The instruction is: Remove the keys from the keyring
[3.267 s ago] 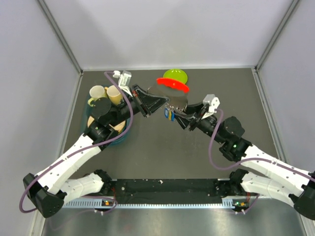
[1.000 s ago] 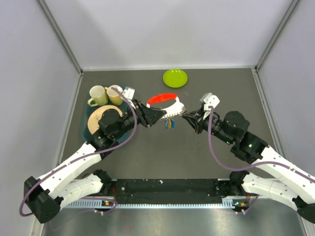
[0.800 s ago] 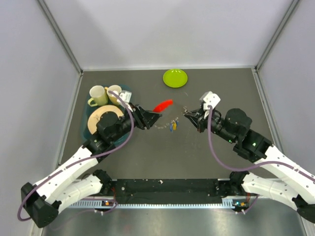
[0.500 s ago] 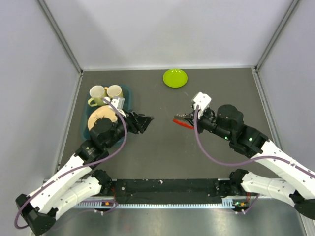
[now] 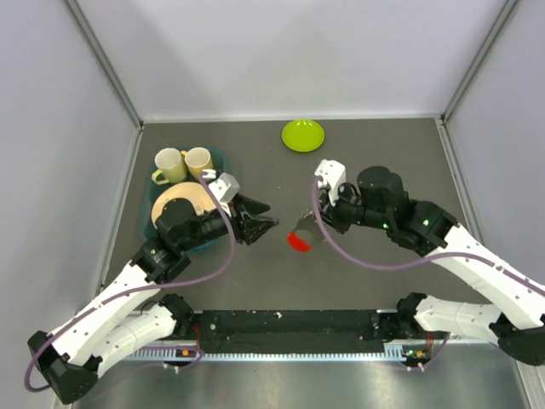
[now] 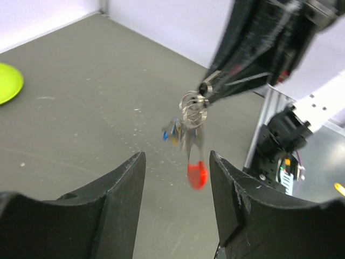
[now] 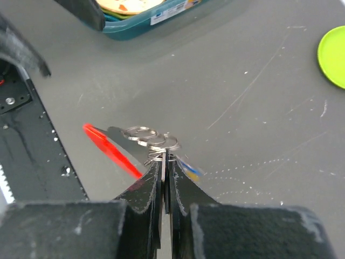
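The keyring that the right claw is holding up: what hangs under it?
From the keyring in the right gripper dangle a red key and a blue key. Blur hides how many more there are.

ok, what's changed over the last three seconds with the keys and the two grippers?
The left gripper let go of the bunch and pulled back toward its own side; it is now open and empty. The right gripper closed on the small silver wire keyring and carried it nearer. The elongated red key and blue key still hang from it. The lime-green dish and two cups stayed put.
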Action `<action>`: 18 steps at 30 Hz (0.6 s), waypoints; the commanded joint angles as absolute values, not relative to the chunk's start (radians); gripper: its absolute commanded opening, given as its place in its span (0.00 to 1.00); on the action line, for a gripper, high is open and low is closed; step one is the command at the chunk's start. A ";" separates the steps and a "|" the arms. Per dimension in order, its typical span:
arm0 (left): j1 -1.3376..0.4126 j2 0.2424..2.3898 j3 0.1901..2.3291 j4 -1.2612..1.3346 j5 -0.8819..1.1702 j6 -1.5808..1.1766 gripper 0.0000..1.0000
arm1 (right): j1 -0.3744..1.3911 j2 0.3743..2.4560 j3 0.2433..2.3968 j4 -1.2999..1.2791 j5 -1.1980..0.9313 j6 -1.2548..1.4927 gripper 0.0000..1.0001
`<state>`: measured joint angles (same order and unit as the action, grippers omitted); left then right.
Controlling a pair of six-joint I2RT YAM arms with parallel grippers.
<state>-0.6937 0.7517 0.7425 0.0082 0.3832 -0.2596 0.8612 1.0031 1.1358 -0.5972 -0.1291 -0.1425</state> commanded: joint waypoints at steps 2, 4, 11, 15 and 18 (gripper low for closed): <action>-0.695 0.787 0.789 0.118 0.595 -0.205 0.54 | 0.867 1.109 1.287 -0.834 -0.225 -0.052 0.00; -0.696 0.776 0.766 0.141 0.607 -0.239 0.54 | 0.868 1.132 1.282 -0.874 -0.274 -0.006 0.00; -0.704 0.738 0.606 0.336 0.667 -0.327 0.49 | 0.868 1.172 1.304 -0.980 -0.363 0.124 0.00; -0.712 0.739 0.581 0.383 0.715 -0.336 0.49 | 0.867 1.175 1.318 -0.991 -0.466 0.147 0.00; -0.719 0.758 0.591 0.383 0.781 -0.341 0.48 | 0.867 1.183 1.335 -0.999 -0.485 0.176 0.00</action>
